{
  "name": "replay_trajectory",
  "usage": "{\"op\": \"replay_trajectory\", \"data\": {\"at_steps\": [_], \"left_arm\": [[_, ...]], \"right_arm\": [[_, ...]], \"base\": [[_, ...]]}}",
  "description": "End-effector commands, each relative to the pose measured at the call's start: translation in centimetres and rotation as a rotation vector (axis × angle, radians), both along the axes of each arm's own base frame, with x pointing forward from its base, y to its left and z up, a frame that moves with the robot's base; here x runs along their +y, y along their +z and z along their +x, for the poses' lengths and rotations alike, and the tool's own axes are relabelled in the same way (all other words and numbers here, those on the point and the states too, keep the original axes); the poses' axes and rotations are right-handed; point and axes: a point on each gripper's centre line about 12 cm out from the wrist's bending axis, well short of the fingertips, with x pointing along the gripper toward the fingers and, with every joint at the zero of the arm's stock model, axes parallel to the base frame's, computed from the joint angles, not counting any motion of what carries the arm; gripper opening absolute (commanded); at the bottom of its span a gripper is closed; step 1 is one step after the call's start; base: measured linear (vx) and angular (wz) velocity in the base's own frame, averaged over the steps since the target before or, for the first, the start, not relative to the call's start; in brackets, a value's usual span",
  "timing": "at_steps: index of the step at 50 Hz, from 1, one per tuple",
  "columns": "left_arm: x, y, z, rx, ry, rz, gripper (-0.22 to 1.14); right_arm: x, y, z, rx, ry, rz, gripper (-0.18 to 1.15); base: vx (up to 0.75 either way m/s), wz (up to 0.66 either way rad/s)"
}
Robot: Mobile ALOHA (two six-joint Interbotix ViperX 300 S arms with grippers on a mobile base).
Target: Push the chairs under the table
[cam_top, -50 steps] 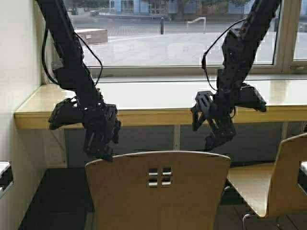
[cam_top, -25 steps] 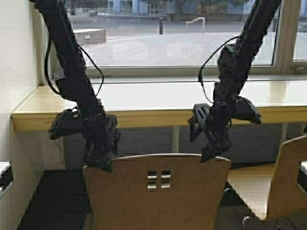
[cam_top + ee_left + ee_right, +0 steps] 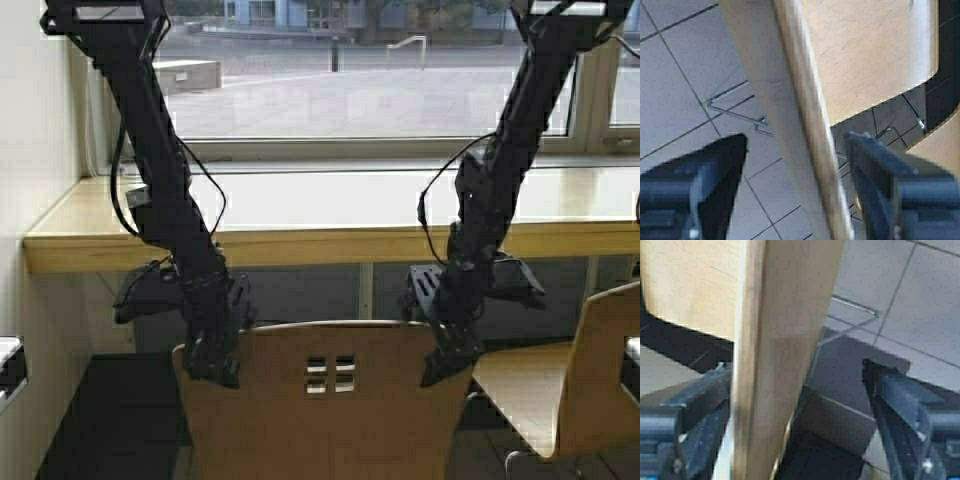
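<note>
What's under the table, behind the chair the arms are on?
Under the table: a dark panel and a pale upright support. The chair backrest and both grippers, left and right, cover the floor there.

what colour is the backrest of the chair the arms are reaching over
Light tan plywood backrest with a four-square cutout, best seen in the high view.

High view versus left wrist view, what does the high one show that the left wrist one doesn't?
Only the high view shows the table, the window, the second chair, the backrest's four-square cutout and the right gripper on the backrest's right side. Only the left wrist view shows the open fingers straddling the backrest edge. Both show the near chair and the left gripper.
</note>
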Motion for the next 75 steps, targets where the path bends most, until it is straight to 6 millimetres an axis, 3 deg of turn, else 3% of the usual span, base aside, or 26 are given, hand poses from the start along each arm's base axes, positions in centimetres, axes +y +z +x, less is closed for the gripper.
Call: {"op": "replay_trajectory", "data": {"at_steps": [1,11,17,22,28,33,40,75], "left_arm": [[0.0,0.2,1.4,-0.03,0.017,-0.014,0.92],[-0.2,-0.7,2.2,-0.042,0.03,-0.018,0.89],[-0.3,-0.9,2.4,-0.05,0.028,-0.018,0.74],[-0.1,-1.0,2.8,-0.053,0.039,-0.022,0.44],[0.0,-1.2,3.1,-0.057,0.045,-0.025,0.1],[0.0,-1.2,3.1,-0.057,0.05,-0.026,-0.02],[0.1,-1.1,3.1,-0.057,0.052,-0.028,0.03],[0.3,-1.5,3.0,-0.056,0.056,-0.022,0.03]], "right_arm": [[0.5,0.3,1.7,-0.038,0.001,0.018,1.03],[0.8,-0.6,2.4,-0.049,0.019,0.019,1.01],[0.9,-0.9,2.6,-0.053,0.029,0.017,0.91],[0.9,-1.0,2.6,-0.052,0.028,0.015,0.66],[0.8,-1.1,2.6,-0.051,0.026,0.017,0.22],[1.0,-1.2,2.4,-0.043,0.029,0.026,-0.03],[1.2,-1.2,2.2,-0.031,0.04,0.043,0.06],[1.4,-3.8,0.9,0.033,0.072,0.076,0.05]], "base": [[0.0,0.0],[0.0,0.0],[0.0,0.0],[0.0,0.0],[0.02,-0.01],[0.03,0.0],[0.06,0.01],[0.17,0.04]]}}
